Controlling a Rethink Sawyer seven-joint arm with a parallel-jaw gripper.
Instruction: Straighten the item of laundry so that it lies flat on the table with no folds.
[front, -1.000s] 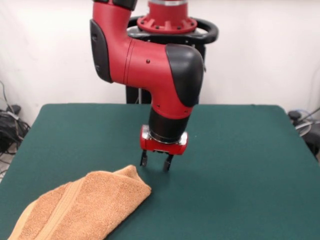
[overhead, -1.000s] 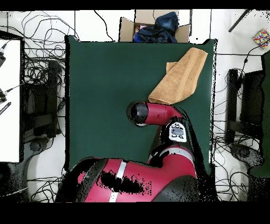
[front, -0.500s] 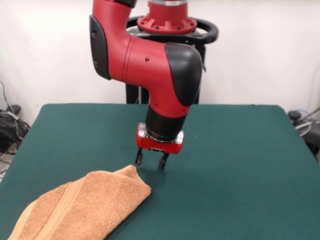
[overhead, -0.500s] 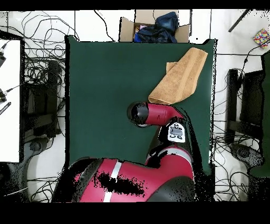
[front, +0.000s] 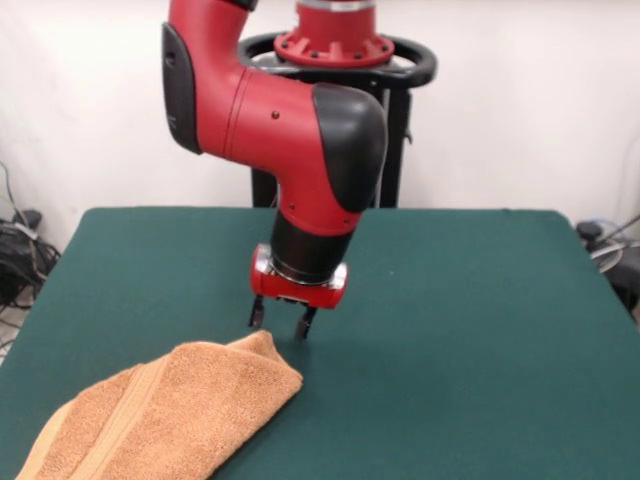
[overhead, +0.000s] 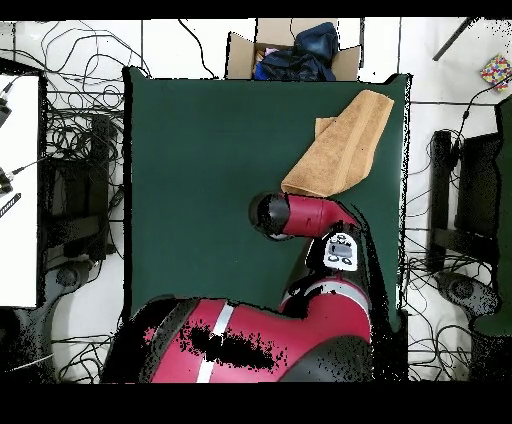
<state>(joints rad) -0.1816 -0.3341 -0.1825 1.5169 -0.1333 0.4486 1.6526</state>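
The orange-tan towel (front: 165, 415) lies folded over in a long bundle at the near left of the dark green table (front: 470, 330), one woven band running along it. In the overhead view the towel (overhead: 340, 147) lies at the table's (overhead: 200, 170) upper right, reaching the edge. My gripper (front: 277, 322) hangs open and empty just above the towel's rounded far end, fingers pointing down. The arm (overhead: 300, 214) hides the gripper from overhead. No care label shows.
A cardboard box (overhead: 290, 50) with dark clothes stands beyond the table's far edge in the overhead view. Cables lie on the floor around the table. The robot's pedestal (front: 335, 50) stands behind the table.
My gripper has moved left in the front view, closer above the towel's far end, and slightly higher. The towel has not moved.
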